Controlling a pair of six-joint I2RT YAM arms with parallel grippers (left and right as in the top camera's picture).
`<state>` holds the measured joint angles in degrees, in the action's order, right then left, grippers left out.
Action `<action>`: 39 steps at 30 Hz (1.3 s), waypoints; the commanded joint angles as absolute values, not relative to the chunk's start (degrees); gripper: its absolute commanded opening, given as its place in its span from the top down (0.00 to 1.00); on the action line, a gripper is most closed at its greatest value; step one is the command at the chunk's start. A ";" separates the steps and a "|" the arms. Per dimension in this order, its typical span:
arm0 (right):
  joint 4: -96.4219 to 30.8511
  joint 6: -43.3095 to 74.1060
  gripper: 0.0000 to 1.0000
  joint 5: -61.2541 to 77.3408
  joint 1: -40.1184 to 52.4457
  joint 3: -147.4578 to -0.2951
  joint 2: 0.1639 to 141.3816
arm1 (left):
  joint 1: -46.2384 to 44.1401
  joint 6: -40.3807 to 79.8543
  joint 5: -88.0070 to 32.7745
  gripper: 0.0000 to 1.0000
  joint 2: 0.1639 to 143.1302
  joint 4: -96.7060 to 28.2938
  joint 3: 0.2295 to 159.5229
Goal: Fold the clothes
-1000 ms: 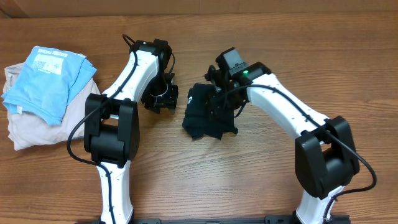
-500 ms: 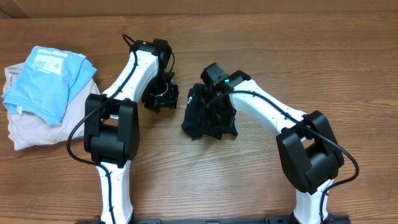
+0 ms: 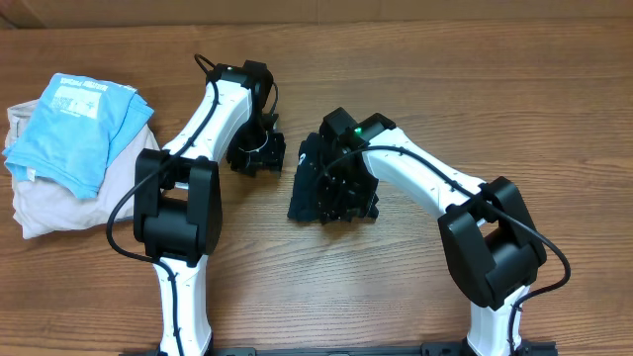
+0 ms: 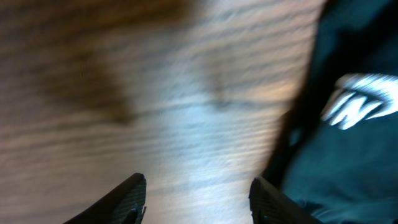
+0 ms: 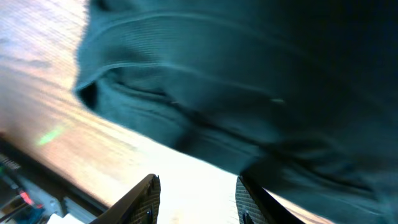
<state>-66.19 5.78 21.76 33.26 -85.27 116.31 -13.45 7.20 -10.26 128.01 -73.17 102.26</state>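
A black garment (image 3: 309, 203) lies bunched in the middle of the wooden table; it shows with a white logo in the left wrist view (image 4: 348, 137) and fills the top of the right wrist view (image 5: 249, 87). My right gripper (image 3: 341, 188) is over it, open and empty (image 5: 196, 199), its fingers (image 5: 144, 198) over bare wood beside the cloth edge. My left gripper (image 3: 259, 156) is just left of the garment, open and empty (image 4: 198, 202) above the table. A light blue shirt (image 3: 84, 124) lies on a beige garment (image 3: 59, 203) at the far left.
The wooden table (image 3: 396, 287) runs to the front edge, where both arm bases stand. The pile of blue and beige clothes sits by the left edge. A cardboard-coloured wall runs along the back.
My right gripper has moved back toward me, to the garment's near edge. The garment has shifted slightly. The left arm has not moved.
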 commanded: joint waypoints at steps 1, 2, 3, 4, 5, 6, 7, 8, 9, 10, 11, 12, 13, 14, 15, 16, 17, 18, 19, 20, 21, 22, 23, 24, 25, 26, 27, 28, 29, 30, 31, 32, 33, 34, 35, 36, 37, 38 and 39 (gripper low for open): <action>-66.22 6.04 0.57 17.06 31.11 -86.48 110.54 | -13.26 3.36 -18.11 0.39 126.30 -70.87 102.10; -66.08 6.04 0.57 16.21 30.55 -86.76 108.81 | -13.26 1.41 -21.69 0.34 126.30 -69.43 102.10; -65.91 6.04 0.56 15.38 30.04 -86.98 107.24 | -13.26 -0.38 -24.84 0.27 126.30 -68.05 102.10; -65.80 6.04 0.55 14.50 29.43 -87.15 105.60 | -13.26 -1.83 -27.51 0.24 126.30 -66.65 102.10; -65.63 6.07 0.52 13.61 28.56 -87.20 103.66 | -13.26 -2.63 -29.78 0.16 126.30 -64.73 102.10; -65.60 6.04 0.51 13.43 27.77 -87.20 102.26 | -13.26 -2.59 -30.02 0.12 126.30 -63.53 102.10; -65.69 6.04 0.50 13.52 27.07 -87.20 101.25 | -13.26 -2.46 -29.87 0.12 126.32 -62.22 102.10; -65.93 6.04 0.50 13.52 26.33 -87.20 100.44 | -13.26 -2.11 -29.89 0.11 126.32 -61.30 102.08; -66.19 6.02 0.50 13.50 25.63 -87.20 99.85 | -13.26 -1.67 -29.89 0.11 126.32 -60.38 102.08; -66.43 6.04 0.50 13.50 25.08 -87.20 99.59 | -13.26 -1.45 -29.91 0.11 126.32 -59.66 102.08; -66.78 6.04 0.50 13.52 24.51 -87.20 99.48 | -13.30 -1.48 -29.93 0.11 126.32 -58.81 102.06; -67.05 6.04 0.50 13.54 24.12 -87.20 99.48 | -13.32 -1.45 -29.91 0.11 126.32 -58.06 102.02; -67.24 6.04 0.50 13.54 23.90 -87.18 99.50 | -13.41 -1.45 -29.91 0.11 126.32 -57.49 102.00; -67.31 6.04 0.50 13.54 23.86 -87.11 99.50 | -13.43 -1.45 -29.95 0.11 126.32 -56.82 101.95; -67.33 6.02 0.50 13.52 23.88 -87.09 99.50 | -13.52 -1.43 -30.11 0.11 126.32 -56.07 101.86; -67.31 6.04 0.50 13.52 23.88 -87.09 99.50 | -13.56 -1.08 -30.17 0.10 126.32 -55.40 101.69; -67.29 6.04 0.50 13.54 23.88 -87.09 99.50 | -13.56 -0.84 -30.59 0.10 126.32 -54.74 101.49; -67.29 6.04 0.50 13.54 23.88 -87.09 99.50 | -13.56 -0.82 -31.46 0.10 126.34 -53.95 101.03; -67.29 6.04 0.50 13.54 23.88 -87.09 99.50 | -13.56 -0.62 -31.81 0.10 126.37 -53.47 100.62; -67.37 6.04 0.50 13.54 23.88 -87.09 99.50 | -13.56 -0.03 -32.05 0.10 126.37 -53.01 100.14; -67.48 6.04 0.50 13.54 23.88 -87.09 99.50 | -13.56 0.21 -32.23 0.10 126.41 -52.51 99.46; -67.59 6.04 0.50 13.54 23.88 -87.09 99.50 | -13.58 0.21 -32.60 0.10 126.56 -52.10 98.94; -67.66 6.04 0.50 13.54 23.88 -87.09 99.50 | -13.58 0.23 -33.01 0.10 126.80 -51.83 98.52; -67.68 6.04 0.50 13.54 23.88 -87.09 99.50 | -13.63 0.23 -33.65 0.10 127.31 -51.53 98.21; -67.66 6.04 0.50 13.54 23.88 -87.09 99.50 | -13.74 0.23 -34.39 0.11 127.94 -51.20 98.00; -67.64 6.04 0.50 13.54 23.88 -87.09 99.50 | -13.87 0.36 -34.87 0.11 128.70 -51.05 97.91; -67.66 6.04 0.50 13.54 23.88 -87.09 99.50 | -14.02 0.86 -35.03 0.11 129.45 -50.92 97.91; -67.70 6.04 0.50 13.54 23.88 -87.09 99.50 | -14.20 1.48 -35.20 0.11 130.19 -50.70 97.91; -67.77 6.04 0.50 13.56 23.88 -87.09 99.50 | -14.39 1.61 -36.14 0.12 131.07 -50.35 97.91; -67.85 6.04 0.50 13.56 23.88 -87.09 99.50 | -14.59 1.67 -37.45 0.13 131.85 -49.93 97.91; -67.88 6.04 0.50 13.56 23.88 -87.09 99.50 | -14.70 1.67 -38.59 0.15 132.38 -49.60 97.91; -67.88 6.04 0.50 13.54 23.88 -87.09 99.50 | -14.90 1.67 -39.92 0.20 132.84 -49.34 97.91; -67.85 6.04 0.51 13.56 23.88 -87.09 99.50 | -15.14 1.65 -40.53 0.23 133.27 -49.10 97.91; -67.88 6.04 0.50 13.56 23.88 -87.09 99.50 | -15.42 1.65 -40.49 0.25 133.36 -49.01 97.91; -67.90 6.04 0.51 13.56 23.88 -87.09 99.50 | -15.66 1.41 -39.81 0.30 133.38 -48.95 97.91; -67.92 6.04 0.50 13.56 23.88 -87.09 99.50 | -15.79 1.28 -38.96 0.37 133.38 -48.80 97.91; -68.07 6.04 0.51 13.54 23.88 -87.09 99.50 | -15.90 1.30 -37.74 0.42 133.38 -48.71 97.93; -68.16 6.04 0.51 13.54 23.88 -87.09 99.50 | -15.90 1.30 -36.69 0.47 133.38 -48.53 97.95; -68.23 6.04 0.50 13.54 23.88 -87.09 99.50 | -15.90 1.30 -36.16 0.53 133.38 -48.29 97.95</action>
